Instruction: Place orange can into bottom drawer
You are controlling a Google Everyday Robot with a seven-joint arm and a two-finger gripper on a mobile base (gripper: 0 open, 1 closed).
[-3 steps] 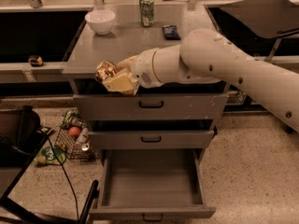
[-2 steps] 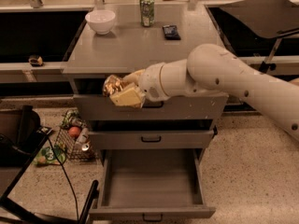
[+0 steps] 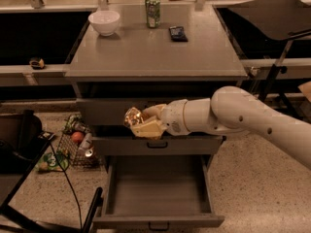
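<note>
The orange can is shiny, gold-orange and wrinkled, and it is held in my gripper. The gripper is shut on it in front of the lower part of the top drawer, above the open bottom drawer. The bottom drawer is pulled out, and its plain grey inside holds nothing. Its small black handle shows at the front edge. My white arm reaches in from the right.
On the grey cabinet top stand a white bowl, a tall green can and a small dark object. A wire basket with items sits on the floor at the left. A black stand is at the lower left.
The gripper with the orange can has moved down and to the right, from level with the top edge of the top drawer to the front of its lower part.
</note>
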